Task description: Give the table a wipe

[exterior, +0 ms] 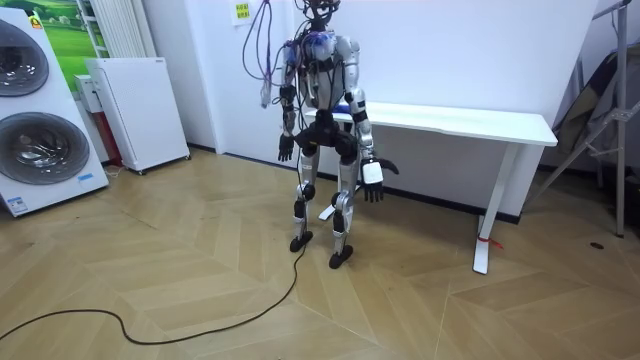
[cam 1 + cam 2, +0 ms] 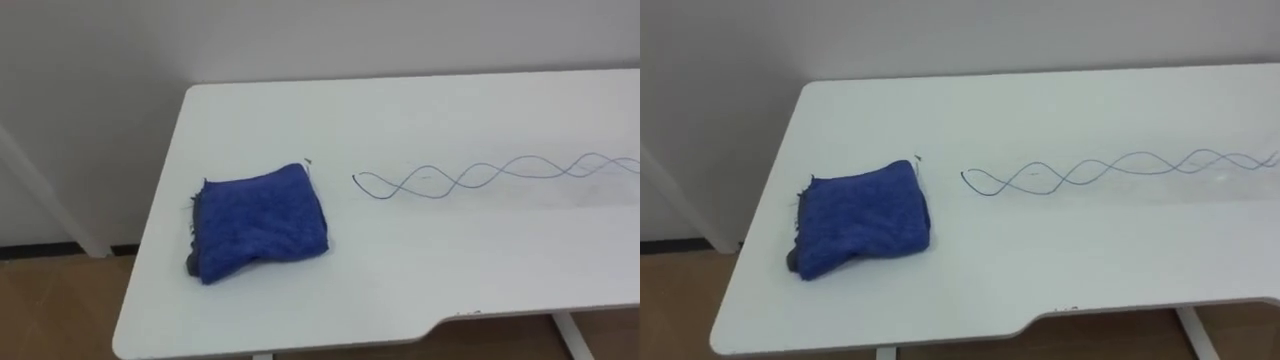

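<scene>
**Clerk:** Nearest: white table (image 2: 400, 290), front edge, bare. Next entry?

**Checker:** Blue cloth (image 2: 260, 222), folded, lying free on the tabletop's left end. A pen squiggle (image 2: 480, 178) starts just right of it, its long axis running rightward along the table.

**Clerk:** Hands?

**Checker:** Left hand (image 1: 286, 149) and right hand (image 1: 372, 182) both hang at the robot's sides below the tabletop, fingers slack, grasping nothing. The cloth lies up and forward of both, left of centre, so the left hand is likely nearer.
</scene>
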Motion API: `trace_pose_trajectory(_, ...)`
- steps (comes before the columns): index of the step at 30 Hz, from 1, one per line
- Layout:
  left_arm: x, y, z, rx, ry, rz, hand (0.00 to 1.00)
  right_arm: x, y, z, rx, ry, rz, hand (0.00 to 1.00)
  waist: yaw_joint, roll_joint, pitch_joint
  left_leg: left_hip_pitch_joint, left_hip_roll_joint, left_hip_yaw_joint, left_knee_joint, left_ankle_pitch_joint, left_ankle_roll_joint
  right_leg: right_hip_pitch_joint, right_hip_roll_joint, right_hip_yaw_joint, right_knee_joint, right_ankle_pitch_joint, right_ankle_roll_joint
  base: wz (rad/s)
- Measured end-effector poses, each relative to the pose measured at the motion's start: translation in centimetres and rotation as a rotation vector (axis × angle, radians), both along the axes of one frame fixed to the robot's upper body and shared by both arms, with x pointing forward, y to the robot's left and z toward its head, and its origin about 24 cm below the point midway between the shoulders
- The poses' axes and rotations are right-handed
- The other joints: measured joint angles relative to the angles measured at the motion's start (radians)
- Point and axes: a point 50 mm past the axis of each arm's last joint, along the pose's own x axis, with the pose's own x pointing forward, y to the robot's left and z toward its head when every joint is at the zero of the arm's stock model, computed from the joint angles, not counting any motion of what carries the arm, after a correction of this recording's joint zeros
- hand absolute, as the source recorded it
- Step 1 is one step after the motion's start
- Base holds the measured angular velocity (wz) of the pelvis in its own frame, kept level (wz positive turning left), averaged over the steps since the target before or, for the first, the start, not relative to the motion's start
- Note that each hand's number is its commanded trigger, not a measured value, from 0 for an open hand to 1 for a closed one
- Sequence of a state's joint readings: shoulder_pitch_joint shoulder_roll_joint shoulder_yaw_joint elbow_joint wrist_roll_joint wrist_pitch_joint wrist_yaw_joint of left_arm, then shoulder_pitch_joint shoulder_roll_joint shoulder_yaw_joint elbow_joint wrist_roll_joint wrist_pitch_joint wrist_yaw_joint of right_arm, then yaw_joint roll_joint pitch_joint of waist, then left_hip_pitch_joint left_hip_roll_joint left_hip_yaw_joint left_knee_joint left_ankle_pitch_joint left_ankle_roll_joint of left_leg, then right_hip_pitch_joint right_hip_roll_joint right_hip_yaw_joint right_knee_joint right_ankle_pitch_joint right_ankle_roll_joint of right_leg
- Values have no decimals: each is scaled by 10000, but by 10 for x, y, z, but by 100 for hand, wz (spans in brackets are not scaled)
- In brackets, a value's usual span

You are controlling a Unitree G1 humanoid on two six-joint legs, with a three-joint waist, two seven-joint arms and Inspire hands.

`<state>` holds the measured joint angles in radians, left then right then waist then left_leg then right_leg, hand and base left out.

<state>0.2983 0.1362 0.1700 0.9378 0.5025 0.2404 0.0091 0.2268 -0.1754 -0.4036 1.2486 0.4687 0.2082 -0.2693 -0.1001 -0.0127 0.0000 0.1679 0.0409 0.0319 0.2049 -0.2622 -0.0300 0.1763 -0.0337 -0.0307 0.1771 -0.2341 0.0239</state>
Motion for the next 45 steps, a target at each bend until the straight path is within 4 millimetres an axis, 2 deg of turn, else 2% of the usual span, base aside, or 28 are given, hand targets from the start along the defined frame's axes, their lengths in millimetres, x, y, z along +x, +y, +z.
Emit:
trace_pose_trajectory(1, 2, 5, 2, 105, -117, 139, 0, 0, -9, 3, -415, -129, -761, 0, -116, 18, 30, -1, 0, 45, -3, 0, 0, -20, -1, 26, 18, 0, 0, -7)
trace_pose_trajectory(3, 4, 13, 5, 330, -329, 419, 0, 3, -26, 10, -1135, -311, -1681, 0, -216, -48, 19, 11, 0, 134, -11, 0, 0, -23, -10, 34, 39, -3, 6, -3)
trace_pose_trajectory(7, 20, 28, 13, 763, -880, 260, 0, 31, -62, 28, -2915, -733, -2112, 0, -322, -233, 42, -8, 2, 214, -5, 1, 2, -84, -8, 87, 91, -11, 18, -3)
trace_pose_trajectory(9, 23, 29, 14, 784, -969, 179, 0, 60, -76, 38, -3770, -1322, -1861, 0, -297, -291, 62, -60, 2, 292, -8, 4, 6, -239, 6, 236, 106, -14, 29, -15)
trace_pose_trajectory(10, 24, 28, 13, 739, -973, 160, 0, 78, -84, 46, -4317, -1694, -1509, 0, -294, -350, 50, -89, 1, 301, -8, 4, 8, -280, 8, 273, 111, -4, 40, -8)
trace_pose_trajectory(11, 25, 28, 13, 717, -1005, 196, 0, 88, -87, 51, -4612, -1872, -1263, 0, -281, -384, 41, -126, -1, 302, -6, 5, 8, -325, 8, 273, 126, 0, 41, -5)
trace_pose_trajectory(13, 33, 28, 15, 698, -1265, 101, 0, 122, -100, 75, -6113, -2581, 7, 0, 9, -469, 33, -365, 1, 338, 42, 14, 22, -613, 10, 280, 282, 16, 37, -4)
trace_pose_trajectory(14, 34, 28, 15, 711, -1338, 82, 0, 130, -103, 83, -6521, -2740, 380, 0, 76, -480, 40, -387, 1, 340, 60, 14, 22, -673, 10, 277, 313, 16, 37, -8)
trace_pose_trajectory(15, 34, 28, 15, 715, -1355, 31, 0, 149, -108, 99, -7406, -3117, 1194, 0, 251, -498, 59, -413, 2, 366, 54, 16, 23, -742, 10, 273, 372, 17, 35, -11)
trace_pose_trajectory(16, 32, 28, 15, 713, -1325, 25, 0, 172, -108, 116, -8253, -3633, 2066, 0, 302, -506, 64, -417, 8, 365, 31, 22, 22, -791, 13, 194, 470, 17, 35, -11)
trace_pose_trajectory(17, 32, 28, 15, 713, -1307, 27, 0, 182, -108, 125, -8622, -3945, 2451, 0, 335, -513, 66, -414, 11, 365, 11, 22, 23, -793, 11, 109, 467, 17, 35, -5)
trace_pose_trajectory(19, 33, 30, 17, 671, -1270, -229, 0, 211, -101, 156, -10216, -4699, 4262, 0, 540, -530, 68, -409, 17, 358, -4, 22, 22, -769, 0, -48, 450, 18, 34, 3)
trace_pose_trajectory(20, 31, 31, 17, 690, -1240, -251, 0, 217, -97, 164, -10584, -4893, 4686, 0, 585, -549, 77, -400, 18, 347, -20, 22, 22, -756, 0, -63, 437, 18, 34, 6)
trace_pose_trajectory(22, 35, 30, 19, 710, -1393, -504, 0, 240, -80, 195, -12050, -5896, 6276, 0, 756, -610, 115, -400, 20, 308, -67, 22, 22, -757, -3, -127, 421, 18, 35, 5)
trace_pose_trajectory(25, 34, 30, 20, 681, -1260, -898, 0, 257, -57, 217, -13066, -6873, 7657, 0, 969, -693, 94, -403, 19, 166, -66, 22, 22, -706, -4, -258, 432, 20, 34, 11)
trace_pose_trajectory(28, 36, 25, 18, 567, -1104, -1510, 0, 270, -36, 222, -13611, -7041, 9252, 0, 1087, -702, 90, -379, 18, -86, -83, 22, 22, -595, -6, -550, 419, 26, 37, 16)
trace_pose_trajectory(30, 38, 21, 17, 400, -1118, -1795, 0, 276, -25, 224, -13647, -7312, 9904, 0, 1111, -707, 65, -388, 18, -108, -78, 22, 22, -553, -7, -563, 406, 28, 38, 23)
trace_pose_trajectory(32, 42, 18, 17, 235, -1178, -1969, 0, 281, -13, 234, -13793, -7978, 10326, 0, 1335, -624, 64, -444, 19, -112, -75, 22, 22, -596, -7, -610, 375, 28, 38, 2)
trace_pose_trajectory(34, 43, 17, 17, 166, -1175, -2018, 0, 289, 5, 242, -13905, -8664, 11130, 0, 1501, -529, 16, -484, 19, -119, -78, 24, 20, -583, -9, -701, 273, 29, 37, -2)
trace_pose_trajectory(36, 48, 16, 17, 140, -1314, -2076, 0, 292, 14, 244, -13739, -9033, 11632, 0, 1538, -484, 15, -508, 21, -248, -68, 29, 15, -564, -10, -840, 272, 29, 37, 14)
trace_pose_trajectory(45, 69, 7, 16, -129, -1692, -2996, 0, 298, 61, 239, -14282, -8936, 15511, 0, 1967, -551, 52, -566, 18, -900, -100, 30, 13, -551, -8, -1270, 303, 29, 37, 13)
